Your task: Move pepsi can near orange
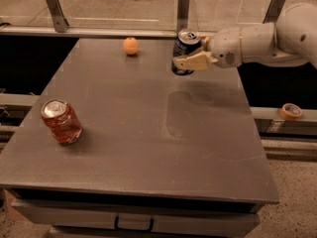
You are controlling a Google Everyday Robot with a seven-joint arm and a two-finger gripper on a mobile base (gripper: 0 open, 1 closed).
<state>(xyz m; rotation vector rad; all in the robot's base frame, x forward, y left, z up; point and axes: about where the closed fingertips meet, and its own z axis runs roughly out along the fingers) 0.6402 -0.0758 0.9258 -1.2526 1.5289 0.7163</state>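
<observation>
Blue pepsi can (184,48) clamped in gripper (190,58), orange (131,45) leftward

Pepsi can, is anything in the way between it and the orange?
No, nothing visible. The gripper holds the pepsi can, and only bare table lies between it and the orange. The red can sits far off, near the front.
</observation>
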